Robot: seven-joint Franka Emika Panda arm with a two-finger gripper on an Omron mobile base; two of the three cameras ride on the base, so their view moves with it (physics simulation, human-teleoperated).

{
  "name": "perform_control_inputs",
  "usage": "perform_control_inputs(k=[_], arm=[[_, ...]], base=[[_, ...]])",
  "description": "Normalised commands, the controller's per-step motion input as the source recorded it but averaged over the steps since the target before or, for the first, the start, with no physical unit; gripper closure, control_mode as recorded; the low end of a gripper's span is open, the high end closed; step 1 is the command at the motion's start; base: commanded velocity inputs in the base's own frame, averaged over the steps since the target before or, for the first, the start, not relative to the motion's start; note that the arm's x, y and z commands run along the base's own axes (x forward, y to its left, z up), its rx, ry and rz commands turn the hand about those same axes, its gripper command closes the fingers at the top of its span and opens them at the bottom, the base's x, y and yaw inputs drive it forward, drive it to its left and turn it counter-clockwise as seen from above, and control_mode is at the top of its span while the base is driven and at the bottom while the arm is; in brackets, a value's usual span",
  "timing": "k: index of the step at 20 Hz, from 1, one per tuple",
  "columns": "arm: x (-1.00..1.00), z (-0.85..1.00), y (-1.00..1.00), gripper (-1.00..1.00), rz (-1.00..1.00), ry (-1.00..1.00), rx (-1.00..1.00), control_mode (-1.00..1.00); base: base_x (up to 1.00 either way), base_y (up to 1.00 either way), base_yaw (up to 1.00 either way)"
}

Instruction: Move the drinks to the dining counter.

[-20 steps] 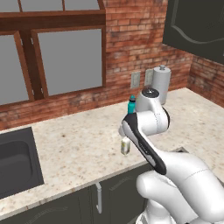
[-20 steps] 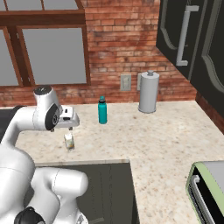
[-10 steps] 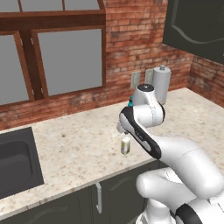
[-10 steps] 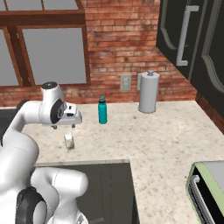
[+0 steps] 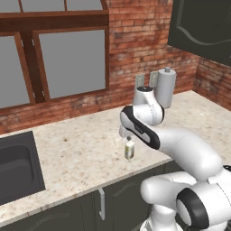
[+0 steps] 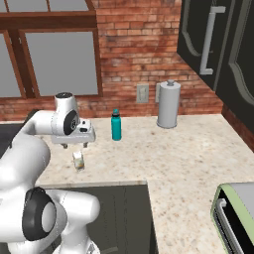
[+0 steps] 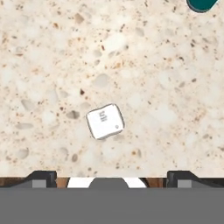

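One drink, a small pale carton [image 5: 129, 150] with a yellowish-green lower band, stands on the speckled counter near its front edge. My gripper [image 6: 75, 145] hangs straight above the carton [image 6: 78, 160], open, pointing down, with a gap between them. In the hand view the carton's white top [image 7: 104, 121] sits just left of centre, above the gripper [image 7: 111, 176], whose fingertips [image 7: 41, 177] stand wide apart. Another drink, a slim teal bottle [image 6: 116, 125] with a dark cap, stands further back near the brick wall; its edge [image 7: 201, 4] shows at the top right of the hand view. The dining counter is out of view.
A tall grey paper-towel roll [image 6: 168, 105] stands against the brick wall right of the bottle. A black sink [image 5: 13, 167] is set into the counter at the left. A toaster [image 6: 238, 218] sits at the front right. Dark cabinets [image 6: 213, 44] rise on the right.
The arm has swung its upper links round while the hand stayed over the carton, settling slightly lower. The jaws stayed open; the carton and bottle have not moved.
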Motion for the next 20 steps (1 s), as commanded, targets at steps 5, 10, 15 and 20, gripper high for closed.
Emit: perform_control_inputs(k=[5,10,15,20], arm=[[0.09,-0.34,0.00,-1.00,0.01,0.11,0.00,-1.00],[0.12,-0.30,0.00,-1.00,0.01,0.07,0.00,-1.00],[0.15,-0.14,0.08,-1.00,0.00,0.03,0.00,-1.00],[0.14,-0.12,0.22,-1.00,0.00,0.01,0.00,-1.00]], base=[[0.00,0.00,0.00],[0.00,0.00,0.00],[0.00,0.00,0.00],[0.00,0.00,0.00]])
